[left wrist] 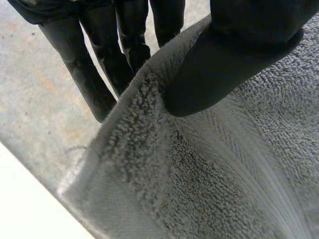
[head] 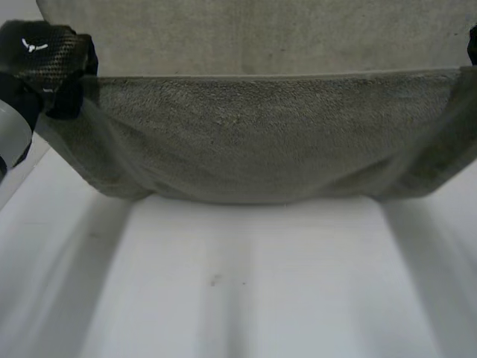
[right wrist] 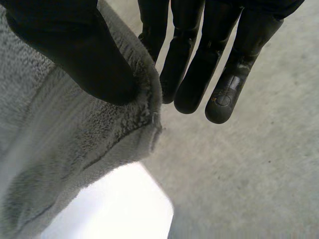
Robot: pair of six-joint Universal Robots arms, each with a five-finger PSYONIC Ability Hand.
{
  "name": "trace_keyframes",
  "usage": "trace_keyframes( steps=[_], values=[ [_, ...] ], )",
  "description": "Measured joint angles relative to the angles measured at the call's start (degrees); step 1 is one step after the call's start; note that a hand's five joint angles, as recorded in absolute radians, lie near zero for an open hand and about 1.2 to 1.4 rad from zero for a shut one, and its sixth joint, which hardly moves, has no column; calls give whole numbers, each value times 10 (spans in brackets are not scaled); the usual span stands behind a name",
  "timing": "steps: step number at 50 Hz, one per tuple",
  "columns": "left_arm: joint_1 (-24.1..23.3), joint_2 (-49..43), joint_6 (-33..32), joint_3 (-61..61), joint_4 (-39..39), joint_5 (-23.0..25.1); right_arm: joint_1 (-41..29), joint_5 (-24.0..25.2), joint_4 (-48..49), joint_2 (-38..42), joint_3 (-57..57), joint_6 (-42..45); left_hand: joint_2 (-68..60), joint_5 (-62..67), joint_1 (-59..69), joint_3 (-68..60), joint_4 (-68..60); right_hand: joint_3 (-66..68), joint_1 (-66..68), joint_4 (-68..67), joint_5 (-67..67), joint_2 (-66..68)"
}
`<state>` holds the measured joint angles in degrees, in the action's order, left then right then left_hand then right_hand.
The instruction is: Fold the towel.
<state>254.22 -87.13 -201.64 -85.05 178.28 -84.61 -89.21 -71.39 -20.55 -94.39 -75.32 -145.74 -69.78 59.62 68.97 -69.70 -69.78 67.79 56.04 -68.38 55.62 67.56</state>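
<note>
A grey-green towel [head: 261,142] has its upper edge lifted off the white table [head: 246,283] and stretched between my two hands, sagging in the middle. The rest hangs down. My left hand [head: 52,56] holds the left corner. In the left wrist view its thumb [left wrist: 234,55] presses the towel [left wrist: 224,174] against the fingers [left wrist: 94,74] behind it. My right hand [head: 472,45] is at the right corner. There the thumb [right wrist: 75,55] pinches the towel's edge [right wrist: 65,149], with the fingers [right wrist: 219,64] straight behind it.
Bare white table reaches from under the hanging towel to the near edge. Grey concrete shows behind the towel.
</note>
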Motion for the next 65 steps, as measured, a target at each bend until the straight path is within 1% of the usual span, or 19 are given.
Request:
trace_keyframes(
  steps=[1,4,11,15,19,25,27,29,30,32,33,34,37,40,49,50,55,56,65],
  values=[
    [1,-10,-5,19,-21,10,-2,-3,-32,23,21,27,0,0,0,0,0,0,0,0,1,0],
    [2,-46,-22,42,-52,18,-9,-8,-61,62,38,57,0,0,0,0,0,0,0,0,1,0],
    [-1,-193,-90,95,-122,21,-54,-35,-83,180,54,109,0,0,0,0,0,0,0,0,2,0],
    [-2,-301,-120,145,-136,18,-92,-88,-78,275,75,145,0,0,0,0,0,0,0,0,4,0],
    [-2,-358,-126,201,-134,16,-114,-128,-64,338,117,166,0,0,0,0,0,0,0,0,4,0],
    [-4,-399,-122,315,-101,6,-132,-161,4,381,208,168,0,0,0,0,0,0,0,0,4,0],
    [-6,-392,-114,366,-51,-3,-135,-168,72,372,250,153,0,0,0,0,0,0,0,0,4,0],
    [-8,-384,-109,383,-24,-8,-135,-170,106,364,265,144,0,0,0,0,0,0,0,0,4,0],
    [-10,-368,-97,401,27,-17,-135,-174,171,344,277,124,0,0,0,0,0,0,0,0,4,0],
    [-11,-350,-83,410,73,-26,-135,-177,225,324,280,105,0,0,0,0,0,0,0,0,4,0],
    [-11,-350,-83,410,73,-26,-135,-177,225,324,280,105,0,0,0,0,0,0,0,0,4,0],
    [-12,-312,-50,407,161,-45,-134,-183,339,275,259,61,0,0,0,0,0,0,0,0,4,0],
    [-11,-278,-14,387,230,-62,-133,-186,422,232,226,25,0,1,0,0,0,0,0,0,4,0],
    [-8,-250,21,351,275,-76,-133,-186,461,205,193,2,0,1,0,0,0,0,0,0,5,0],
    [-2,-244,52,216,273,-76,-133,-154,422,212,97,-13,0,1,0,0,0,4,0,0,5,0],
    [-2,-250,55,184,273,-72,-133,-137,410,224,67,-10,0,1,0,0,0,4,0,0,5,0],
    [-2,-282,60,111,286,-61,-133,-108,398,259,16,-4,0,1,0,0,0,4,0,0,8,0],
    [-2,-302,61,85,296,-57,-134,-98,394,282,-8,1,0,1,0,0,0,4,0,0,8,0],
    [-2,-388,53,15,327,-51,-137,-91,379,380,-66,50,0,1,0,0,0,4,0,0,9,0]
  ],
)
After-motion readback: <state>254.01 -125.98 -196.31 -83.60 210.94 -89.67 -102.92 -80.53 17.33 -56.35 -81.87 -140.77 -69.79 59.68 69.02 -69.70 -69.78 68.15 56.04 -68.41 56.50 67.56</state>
